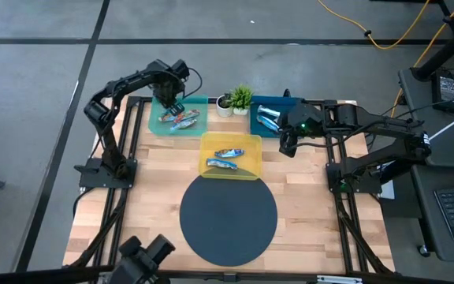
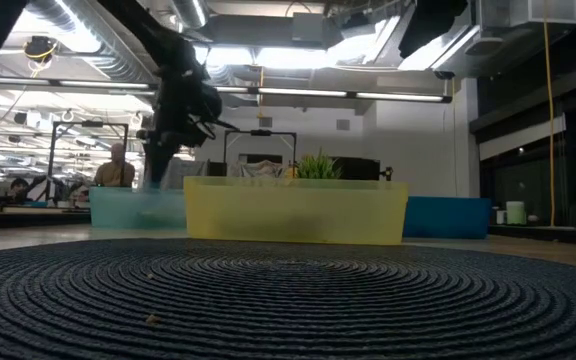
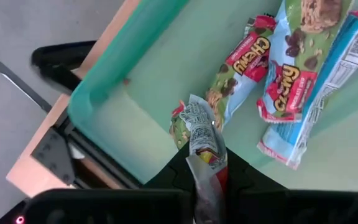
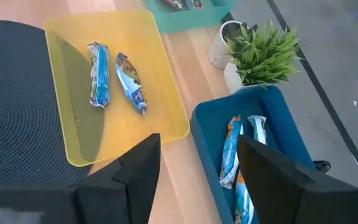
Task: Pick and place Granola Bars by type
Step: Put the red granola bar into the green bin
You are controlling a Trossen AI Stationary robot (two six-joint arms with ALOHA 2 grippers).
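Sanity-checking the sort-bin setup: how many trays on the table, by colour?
Teal tray: 1
Yellow tray: 1
Blue tray: 1
Total: 3 trays

a green tray [image 1: 154, 118], yellow tray [image 1: 251, 143] and blue tray [image 1: 268, 102] sat on the table [image 1: 156, 177], with a plant [image 1: 240, 99] and round mat [image 1: 228, 217].
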